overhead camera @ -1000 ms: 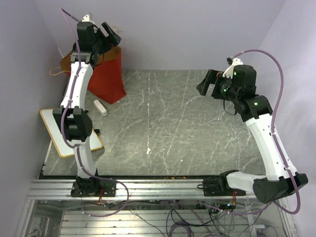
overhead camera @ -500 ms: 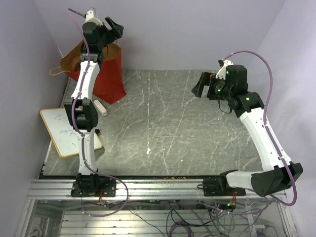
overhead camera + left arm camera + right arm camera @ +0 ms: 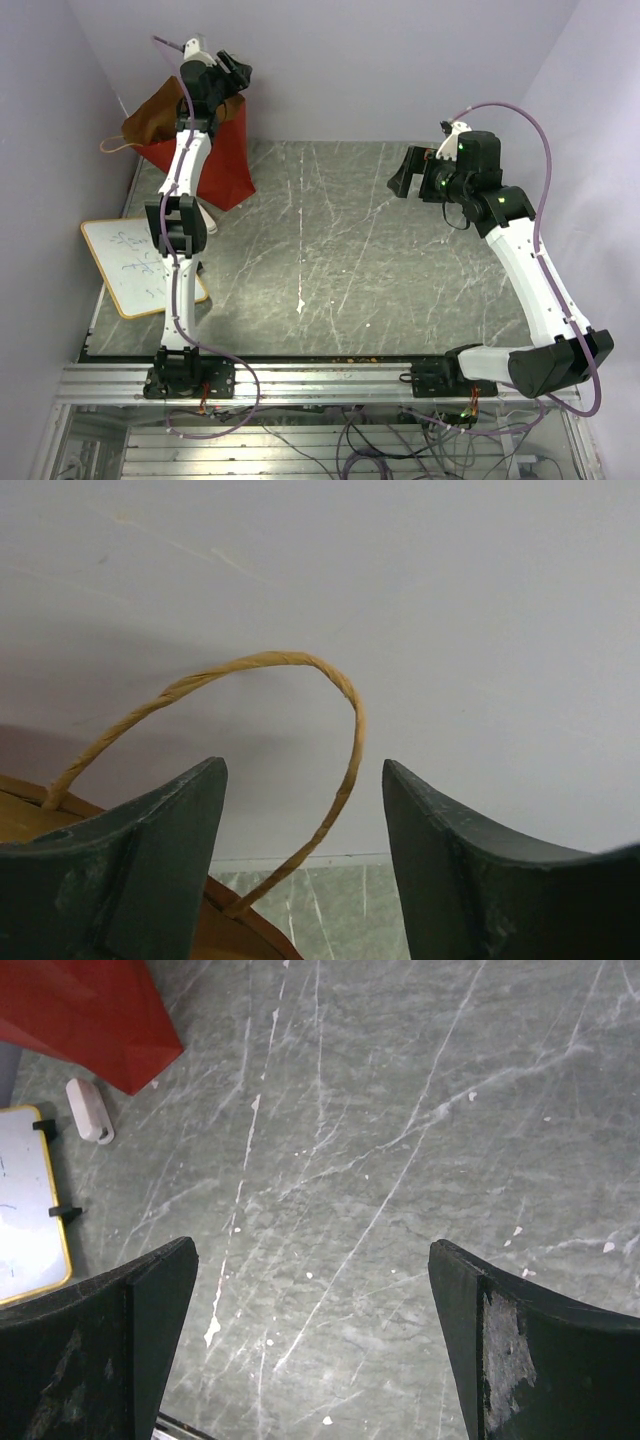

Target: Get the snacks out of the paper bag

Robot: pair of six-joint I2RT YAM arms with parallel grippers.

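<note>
Left fingers [image 3: 130, 870]: two dark, wedge-shaped blades, matt and scuffed, standing apart with nothing clamped. In the gap beyond them we saw the handle [image 3: 285, 657], a thin twisted kraft cord arching up from a brown paper rim. Whether it touched either finger we could not tell. These fingers hung above the paper bag [image 3: 225, 160], which stood at the far left corner of the worktop [image 3: 350, 250] against the pale wall. It had stiff red outer panels and creased brown paper at the mouth, its inside hidden from us.

Right fingers [image 3: 540, 1350]: the same dark wedges, one inner face scratched pale, spread wide and empty. They hung over the grey marbled surface veined in white, well apart from the bag.

Near the bag's foot lay a small white rounded stick [image 3: 88, 1110]. Close by was a flat whiteboard [image 3: 25, 1210] in a yellowish wood frame.
</note>
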